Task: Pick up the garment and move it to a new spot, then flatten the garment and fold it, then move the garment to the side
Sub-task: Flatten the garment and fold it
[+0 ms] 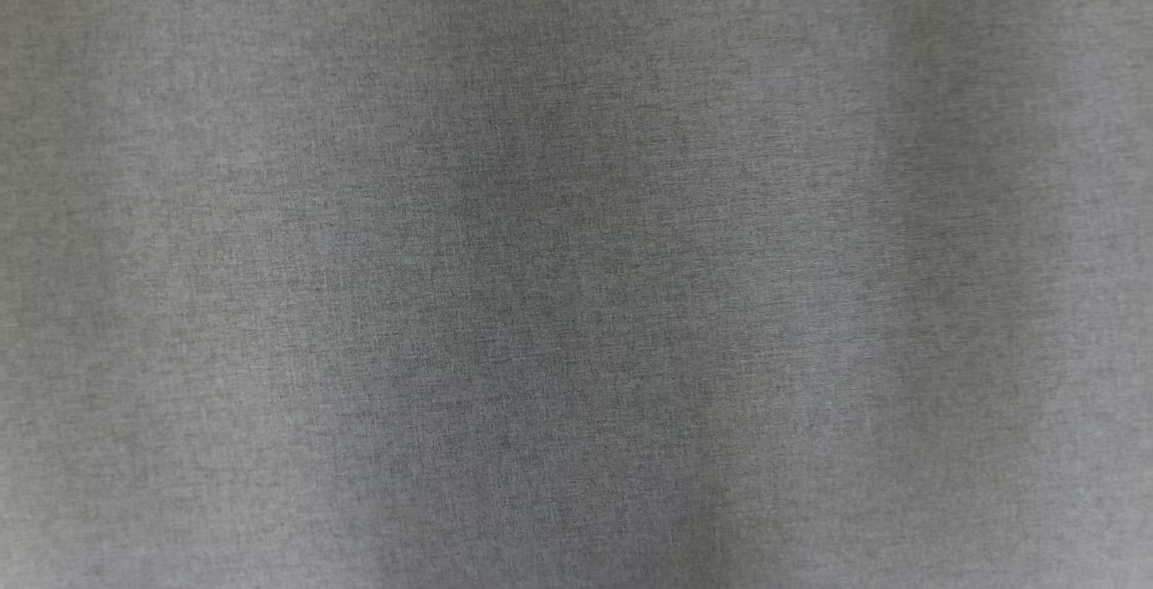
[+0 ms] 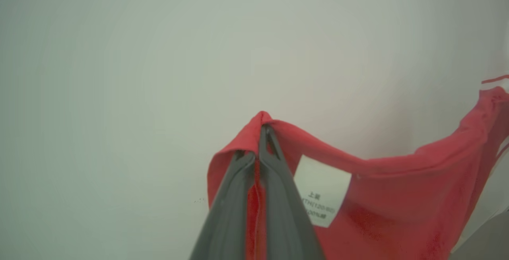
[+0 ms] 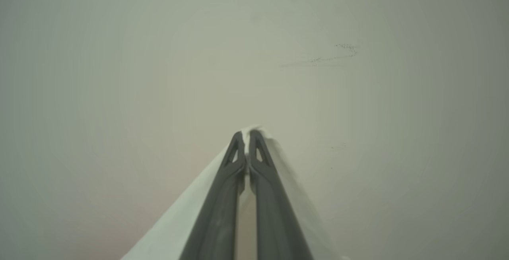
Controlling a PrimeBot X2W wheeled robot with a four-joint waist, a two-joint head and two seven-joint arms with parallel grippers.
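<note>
A pale plain surface (image 2: 119, 73) lies behind both arms, with a faint scribbled mark (image 3: 338, 53) on it; blurred grey woven cloth (image 1: 576, 265) faces the head camera; the left gripper (image 2: 263, 132) pinches the red garment (image 2: 397, 196) by its edge, fingers pressed together; its white label (image 2: 322, 190) reads partly "上装" and "(120/60)"; the right gripper (image 3: 248, 134), fingers pressed together, pinches a white fabric edge (image 3: 179, 228)

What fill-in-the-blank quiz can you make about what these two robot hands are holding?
1. The left gripper is shut on a fold of the ____ garment.
2. In the left wrist view, the white care label lies to the ____ of that gripper's fingers.
3. The right gripper is shut on a ____ edge of cloth.
Missing words: red; right; white.
</note>
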